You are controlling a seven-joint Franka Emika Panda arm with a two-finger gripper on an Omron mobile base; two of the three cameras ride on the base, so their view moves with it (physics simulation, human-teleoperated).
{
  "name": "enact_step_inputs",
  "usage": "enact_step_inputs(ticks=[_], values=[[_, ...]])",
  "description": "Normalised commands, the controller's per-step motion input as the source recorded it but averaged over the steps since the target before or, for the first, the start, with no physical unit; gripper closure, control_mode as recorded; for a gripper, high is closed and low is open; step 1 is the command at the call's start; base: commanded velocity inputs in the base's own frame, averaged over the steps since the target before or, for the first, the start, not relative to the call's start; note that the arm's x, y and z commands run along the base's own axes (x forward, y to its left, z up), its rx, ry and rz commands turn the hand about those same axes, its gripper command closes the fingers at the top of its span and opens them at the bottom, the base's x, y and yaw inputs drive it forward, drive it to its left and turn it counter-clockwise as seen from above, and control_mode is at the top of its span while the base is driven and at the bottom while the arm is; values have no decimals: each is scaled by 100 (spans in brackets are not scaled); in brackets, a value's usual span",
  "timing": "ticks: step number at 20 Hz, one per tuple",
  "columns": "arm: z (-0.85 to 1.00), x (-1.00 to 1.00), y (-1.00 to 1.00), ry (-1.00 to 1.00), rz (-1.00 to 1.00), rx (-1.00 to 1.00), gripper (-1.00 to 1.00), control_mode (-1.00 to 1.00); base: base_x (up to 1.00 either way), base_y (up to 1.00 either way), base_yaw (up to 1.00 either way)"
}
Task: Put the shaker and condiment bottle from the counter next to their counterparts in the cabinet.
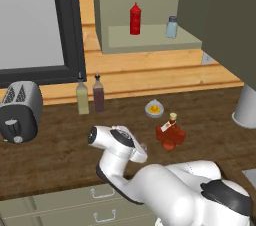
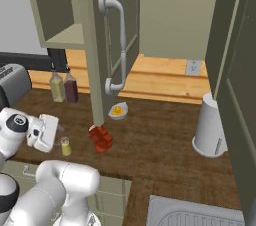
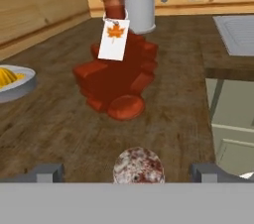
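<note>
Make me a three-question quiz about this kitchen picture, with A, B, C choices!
1. Where is the squat red bottle?
A. on the counter
B. in the cabinet
C. in the sink

2. How many things stand on the cabinet shelf?
A. none
B. two
C. five

3. How are the gripper's fingers?
A. shut on the bottle
B. shut on nothing
C. open

Answers:
1. A, it sits on the brown wood near the small dish.
2. B, a tall red bottle and a blue-grey shaker.
3. C, the tips stand wide apart, with the yellow shaker between them.
</note>
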Motion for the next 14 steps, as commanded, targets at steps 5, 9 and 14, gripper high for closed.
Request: enact_step_inputs(ticks=[5, 9, 14], values=[[-26, 0, 0, 0, 7, 0, -100, -100, 0, 0, 0], [0, 0, -11, 0, 2, 0, -100, -100, 0, 0, 0], [0, 1, -27, 0, 3, 1, -100, -100, 0, 0, 0]])
